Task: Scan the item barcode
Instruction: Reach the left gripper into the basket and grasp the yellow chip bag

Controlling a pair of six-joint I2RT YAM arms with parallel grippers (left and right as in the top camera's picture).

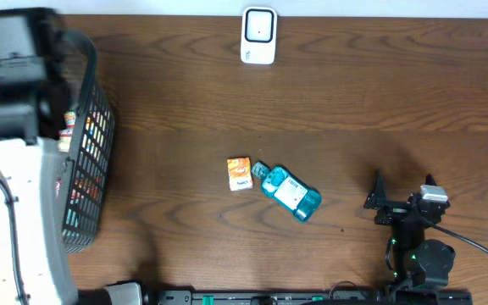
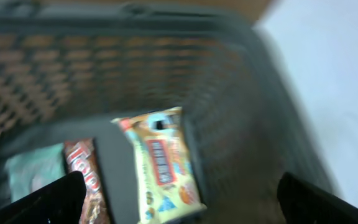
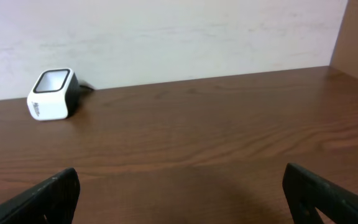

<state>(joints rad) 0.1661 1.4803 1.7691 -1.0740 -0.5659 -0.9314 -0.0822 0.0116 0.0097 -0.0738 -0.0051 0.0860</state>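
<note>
The right gripper (image 1: 374, 195) sits at the near edge of the table (image 1: 396, 102), wide open and empty. Mid-table a blue bottle (image 1: 290, 192) lies just beside an orange packet (image 1: 239, 173). Leftward, the left gripper (image 2: 179, 202) hangs open and empty over snack packets (image 2: 163, 165) in the basket (image 1: 91, 161). The white scanner (image 1: 258, 36) stands at the far edge

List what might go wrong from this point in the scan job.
1. The open left gripper hangs over the basket, where a yellow packet lies close beside a red packet. Closing may grab both or snag the mesh.
2. The left wrist view is blurred, so the aim may be off.
3. The bottle and orange box lie on the table to the right of the basket. A low carry toward the scanner might knock them.
</note>
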